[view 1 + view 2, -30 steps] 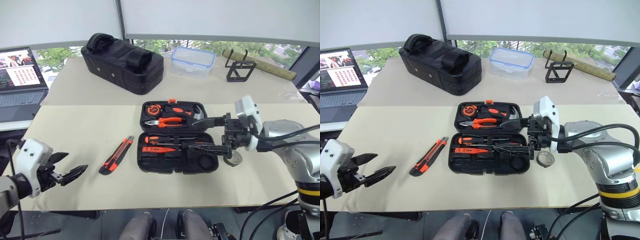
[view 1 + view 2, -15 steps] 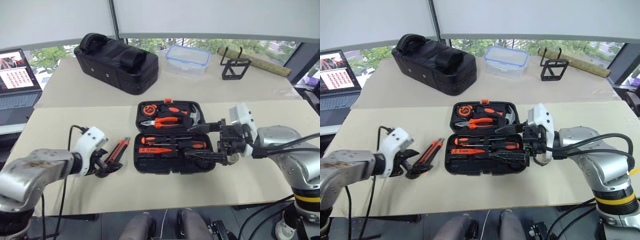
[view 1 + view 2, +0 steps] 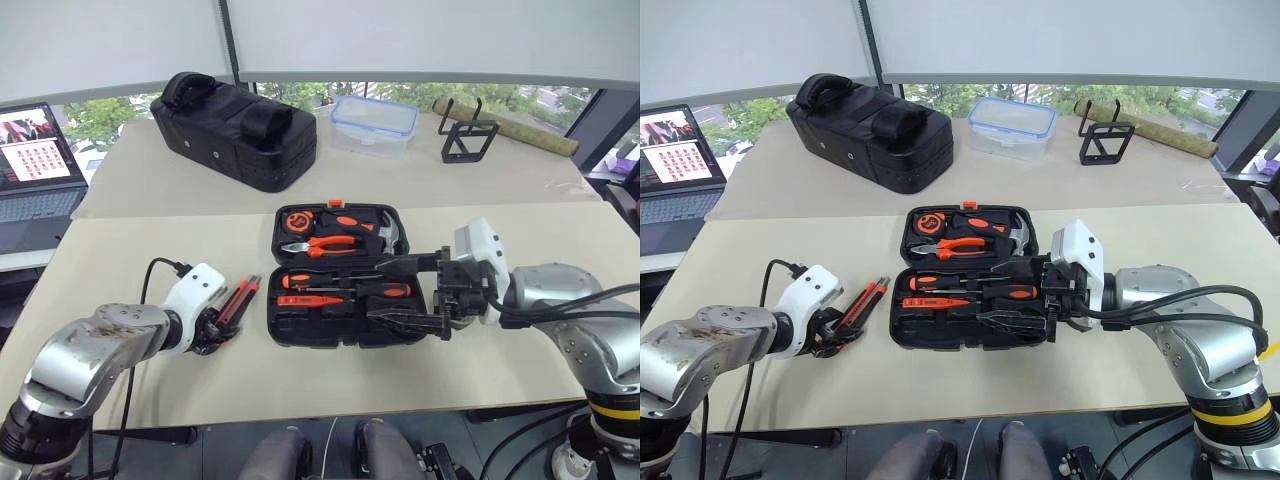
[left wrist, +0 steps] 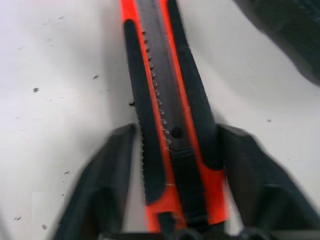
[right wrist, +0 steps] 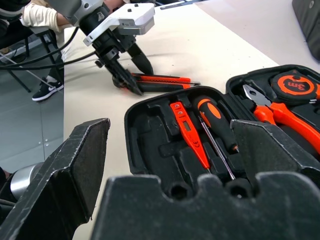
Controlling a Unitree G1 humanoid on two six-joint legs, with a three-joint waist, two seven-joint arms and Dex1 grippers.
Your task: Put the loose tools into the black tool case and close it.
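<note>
The left gripper (image 3: 215, 328) sits low on the matte beige table (image 3: 120, 260), at about 8 o'clock from the case (image 3: 350, 300). Its two black fingers (image 4: 107, 175) straddle the rear end of the knife (image 4: 170, 115), one on each side. Tiny gaps show between fingers and handle, so I can't tell if it's actually pinching yet. The knife is a slim orange-and-black slab with a ridged, toothy slider track down the middle, lying flat just beside the case's left edge.

The right gripper (image 3: 1025, 292) hovers at the case's 3 o'clock side with its chunky fingers spread wide, nothing between them.

The case is a flat moulded black plastic clamshell, lying open. The near half holds a thin orange tester (image 5: 187, 132) and a fat rubbery screwdriver (image 5: 215, 120) in shaped recesses. The far half has pliers (image 3: 325, 243), a hammer (image 3: 392, 232) and a round tape measure (image 3: 300, 218).

Farther back, at 11 o'clock, sits a boxy black fabric bag (image 3: 235, 130). At 12 there's a clear box (image 3: 373, 123) with a blue rim.
</note>
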